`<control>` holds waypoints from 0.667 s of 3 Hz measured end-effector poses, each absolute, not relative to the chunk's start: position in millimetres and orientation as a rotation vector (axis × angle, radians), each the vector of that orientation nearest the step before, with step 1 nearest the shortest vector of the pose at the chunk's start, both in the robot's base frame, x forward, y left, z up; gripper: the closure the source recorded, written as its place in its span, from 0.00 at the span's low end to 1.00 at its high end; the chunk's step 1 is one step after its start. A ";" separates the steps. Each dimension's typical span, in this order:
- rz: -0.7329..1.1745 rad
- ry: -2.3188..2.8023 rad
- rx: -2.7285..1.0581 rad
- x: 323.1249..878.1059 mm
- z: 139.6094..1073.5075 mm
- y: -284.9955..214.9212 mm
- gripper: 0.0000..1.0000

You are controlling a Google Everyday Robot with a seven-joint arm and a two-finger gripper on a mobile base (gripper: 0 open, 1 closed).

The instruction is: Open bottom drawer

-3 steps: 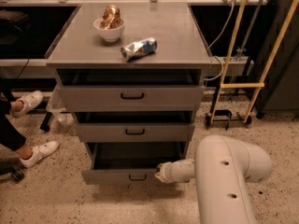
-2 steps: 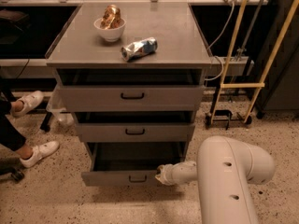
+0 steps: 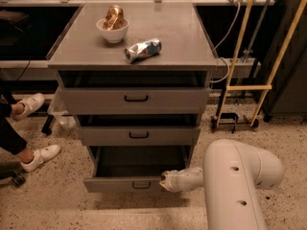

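Your bottom drawer (image 3: 120,183) is already pulled well out of the cabinet (image 3: 168,28). Its front panel sits forward of the 2 drawers above and its dark inside shows from above. I judge the task mostly done. What's left, at most, is a little more pull if full extension is wanted, then backing off.

The claw (image 3: 165,181) is low, at the right end of that drawer's front panel, to the right of the small black handle (image 3: 141,185) and not on it. The claw is shut, but you cannot tell whether it has hold of the panel edge; it reads as 1 pale lump against the grey metal. Touching or just beside, cannot say.

The big white arm (image 3: 235,176) fills the lower right and hides the floor and the cabinet's lower right corner. The drawer's rails and how much travel remains are not visible. The middle drawer (image 3: 110,135) and top drawer (image 3: 96,99) look a little out too. A bowl (image 3: 113,30) and a crushed can (image 3: 142,50) sit on top, well apart from the work.
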State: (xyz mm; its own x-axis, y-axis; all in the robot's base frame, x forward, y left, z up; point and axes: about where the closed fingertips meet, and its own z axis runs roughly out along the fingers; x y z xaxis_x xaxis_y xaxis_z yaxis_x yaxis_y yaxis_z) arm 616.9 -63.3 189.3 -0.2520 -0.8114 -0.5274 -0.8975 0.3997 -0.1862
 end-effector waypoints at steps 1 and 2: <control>0.205 2.109 -1.452 616.5 192.1 -63.4 1.00; 0.211 2.105 -1.439 604.3 187.3 -66.2 1.00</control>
State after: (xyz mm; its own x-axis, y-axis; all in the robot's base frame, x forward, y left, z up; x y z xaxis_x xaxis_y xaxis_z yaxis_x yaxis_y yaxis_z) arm 604.3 -66.2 187.3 -0.2546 -0.8035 -0.5382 -0.8944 0.4073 -0.1849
